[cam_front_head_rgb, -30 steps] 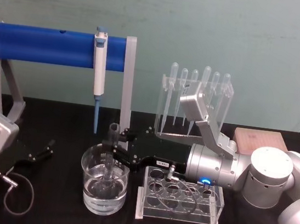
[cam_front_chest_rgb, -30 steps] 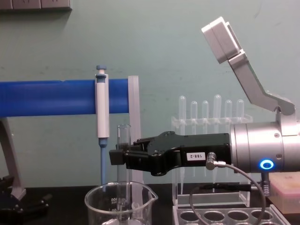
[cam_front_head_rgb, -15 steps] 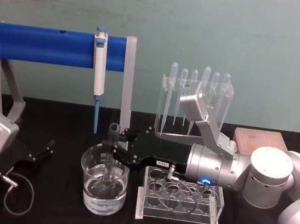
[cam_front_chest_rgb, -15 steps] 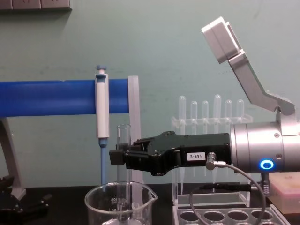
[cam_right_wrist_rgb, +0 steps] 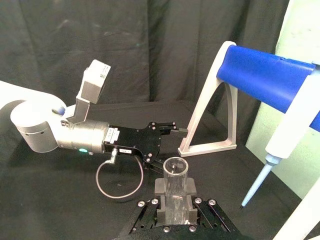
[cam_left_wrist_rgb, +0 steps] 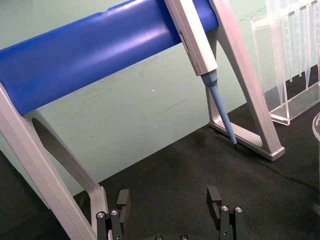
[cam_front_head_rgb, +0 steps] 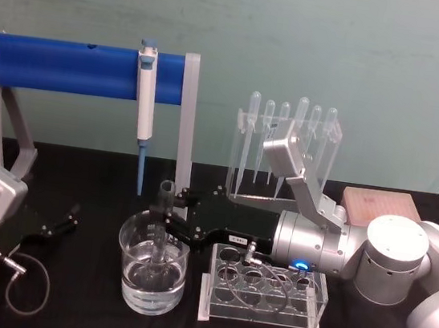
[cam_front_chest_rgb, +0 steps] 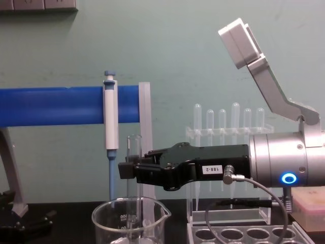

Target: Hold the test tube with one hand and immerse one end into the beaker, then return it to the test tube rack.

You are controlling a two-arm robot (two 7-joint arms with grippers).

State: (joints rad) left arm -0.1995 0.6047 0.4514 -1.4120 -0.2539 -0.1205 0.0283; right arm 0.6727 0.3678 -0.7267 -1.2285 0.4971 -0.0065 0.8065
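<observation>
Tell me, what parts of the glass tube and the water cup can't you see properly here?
- Chest view: the bottom end of the test tube and most of the beaker are cut off by the lower edge.
- Head view: the tube's tip, below the right tool that is shut on it, blurs behind the beaker glass and the water, so how deep it sits is unclear.
- Left wrist view: the base of the open left tool is cut off by the edge.

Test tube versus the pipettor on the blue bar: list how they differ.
The test tube is clear glass; the pipettor is white with a blue tip. The right gripper clamps the test tube; the pipettor hangs on the blue bar. The test tube's lower end is inside the beaker; the pipettor's tip hangs free. Both stand upright.
</observation>
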